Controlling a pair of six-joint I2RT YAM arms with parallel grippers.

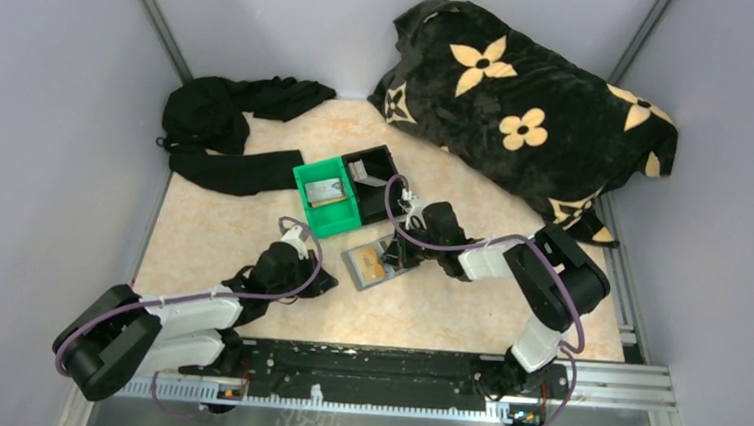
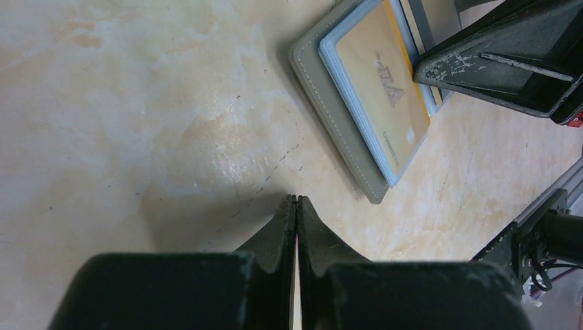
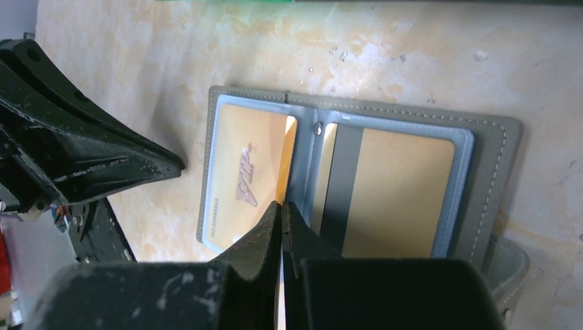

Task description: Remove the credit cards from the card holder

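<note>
The card holder (image 3: 495, 172) lies open on the worktop (image 1: 447, 308), with golden credit cards (image 3: 399, 192) in both sleeves. The green bin (image 1: 337, 222) holds a silvery card (image 1: 326, 191). The left fingers (image 2: 278, 234) and right fingers (image 3: 265, 234) are closed and empty.

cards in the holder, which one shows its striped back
The striped card in the right-hand panel of the card holder, right wrist view: a dark stripe runs down it. The VIP card beside it shows printed lettering instead.

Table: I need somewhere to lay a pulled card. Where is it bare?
Bare: the table between the black cloth and the left arm; also the strip between the card holder and the rail. Crowded: around the green bin and black bin.
</note>
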